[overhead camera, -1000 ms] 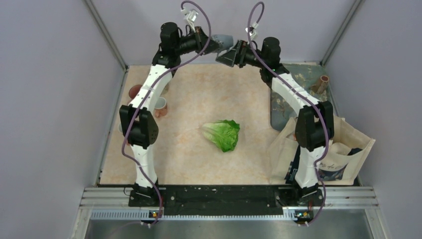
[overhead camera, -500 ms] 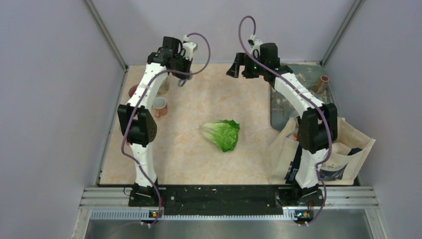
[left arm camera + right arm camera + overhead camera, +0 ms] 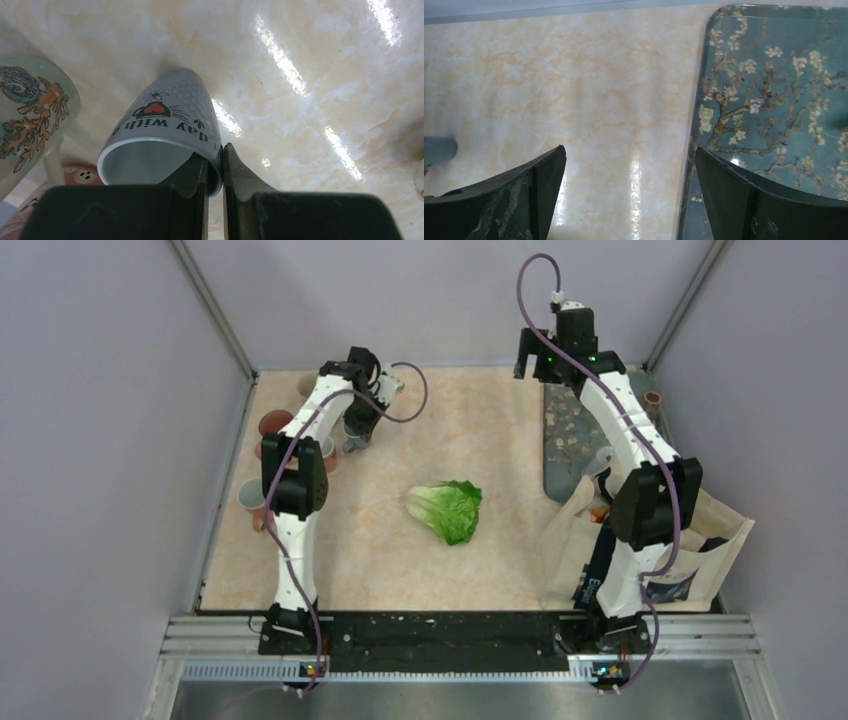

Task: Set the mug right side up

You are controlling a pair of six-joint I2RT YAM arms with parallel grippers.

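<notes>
A: Where is the mug?

B: The left wrist view shows the grey mug (image 3: pixel 165 107) at lower centre. It is tilted, with its open mouth toward the camera and its base farther off, toward the beige marbled bench (image 3: pixel 325 100). I cannot tell whether the base touches the bench. A red heart and black lettering mark its side.

A: Is it held?

B: Yes. The left gripper (image 3: pixel 215 165) is pinched on the mug's rim, with one of its fingers (image 3: pixel 192 175) inside the mouth and the other outside. From overhead, this pair is in the upper left of the frame.

A: And the other arm?

B: The right gripper (image 3: pixel 629 152) is spread wide. Between its fingers the bench shows on the left and a teal floral tray (image 3: pixel 774 100) on the right. From overhead it is at upper right, at the tray's far corner.

A: Anything else?

B: A lettuce (image 3: pixel 447 510) lies at centre, well apart from the mug. Cups (image 3: pixel 272 423) stand along the left edge. A patterned cup (image 3: pixel 30 115) is just beside the mug. A bag (image 3: pixel 700 520) stands at lower right.
</notes>
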